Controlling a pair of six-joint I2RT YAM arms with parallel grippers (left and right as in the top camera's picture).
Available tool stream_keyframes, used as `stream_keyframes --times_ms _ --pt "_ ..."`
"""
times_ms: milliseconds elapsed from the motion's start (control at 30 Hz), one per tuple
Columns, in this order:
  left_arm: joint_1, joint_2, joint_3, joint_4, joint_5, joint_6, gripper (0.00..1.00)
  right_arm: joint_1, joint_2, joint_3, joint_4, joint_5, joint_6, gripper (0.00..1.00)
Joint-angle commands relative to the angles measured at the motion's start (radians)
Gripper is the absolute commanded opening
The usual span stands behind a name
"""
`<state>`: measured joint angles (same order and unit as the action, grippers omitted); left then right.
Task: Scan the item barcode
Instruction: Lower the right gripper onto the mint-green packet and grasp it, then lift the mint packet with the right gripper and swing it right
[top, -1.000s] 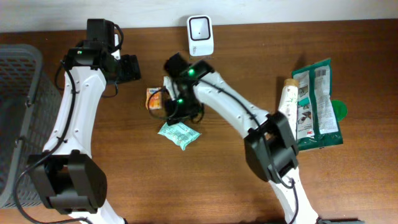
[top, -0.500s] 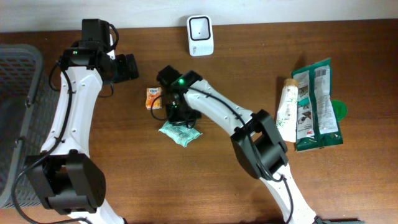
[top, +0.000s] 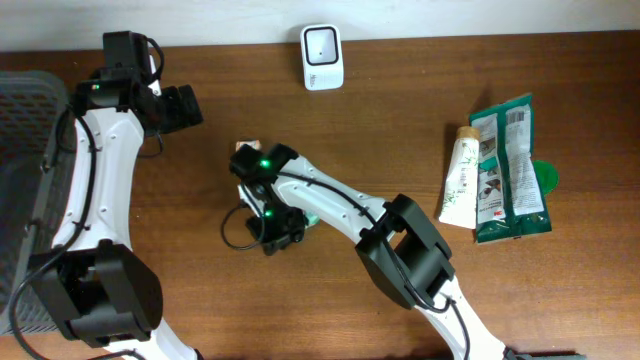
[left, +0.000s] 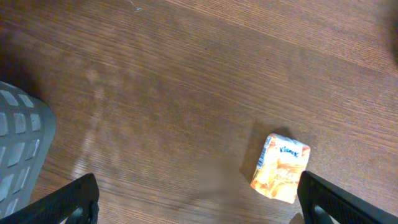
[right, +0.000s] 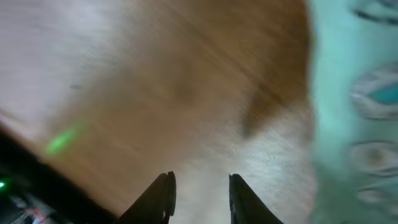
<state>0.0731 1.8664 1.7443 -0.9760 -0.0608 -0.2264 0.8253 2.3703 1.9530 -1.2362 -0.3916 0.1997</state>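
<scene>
Mint-green and soft-looking, the crinkly film packet (right: 354, 112) that we take for the item to scan lies flat on the brown wooden counter (left: 186, 74). It is just beside the right pincer (right: 200, 182), not between its fingers. That pincer stands only narrowly parted with nothing in it. The left pincer (left: 205, 205) is spread wide and empty above bare wood, near the grey mesh basket (left: 18, 143). We judge the main danger to be a missed grasp: closing from here would catch air or nudge the packet aside, and thin film can crumple so that its barcode buckles. The right wrist view is smeared, so fine aiming looks unreliable, and from overhead the arm hides almost all of the packet. The white scanner (top: 322, 57) sits well apart by the far edge, so a loose hold could fail on the way. On the small orange tissue pack (left: 281, 168) we read "Kleenex" in blue; the mint packet's print is too blurred to read.
</scene>
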Motion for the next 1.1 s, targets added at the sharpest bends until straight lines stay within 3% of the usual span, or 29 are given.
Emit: stream_keyframes --times_ms 0,133,333,433,467,500,567,700,1067 --pt "-0.001 -0.013 -0.010 -0.005 -0.003 0.008 1.00 -0.076 -0.024 -0.019 -0.005 0.117 0.014 0.28" --pt "-0.001 -0.013 -0.010 -0.006 0.016 0.008 1.00 -0.174 -0.024 -0.018 -0.005 0.123 0.003 0.27" --pt "-0.004 -0.013 -0.010 -0.006 0.016 0.008 1.00 -0.194 -0.031 -0.009 -0.016 0.112 -0.064 0.24" --pt "-0.006 -0.013 -0.010 -0.006 0.016 0.008 1.00 -0.237 -0.078 0.116 -0.112 0.116 -0.143 0.24" --pt "-0.009 -0.013 -0.010 -0.006 0.020 0.008 1.00 -0.263 -0.090 0.183 -0.144 0.116 -0.167 0.31" --pt "-0.012 -0.013 -0.010 -0.006 0.021 0.008 1.00 -0.296 -0.093 0.245 -0.163 0.116 -0.180 0.45" --pt "-0.015 -0.013 -0.010 -0.006 0.023 0.008 1.00 -0.357 -0.093 0.280 -0.142 0.108 -0.203 0.55" --pt "-0.016 -0.013 -0.011 -0.006 0.020 0.008 0.99 -0.475 -0.005 0.264 -0.114 -0.138 -0.388 0.58" --pt "-0.016 -0.013 -0.011 -0.005 0.019 0.008 0.99 -0.405 0.172 0.261 -0.100 -0.293 -0.409 0.58"
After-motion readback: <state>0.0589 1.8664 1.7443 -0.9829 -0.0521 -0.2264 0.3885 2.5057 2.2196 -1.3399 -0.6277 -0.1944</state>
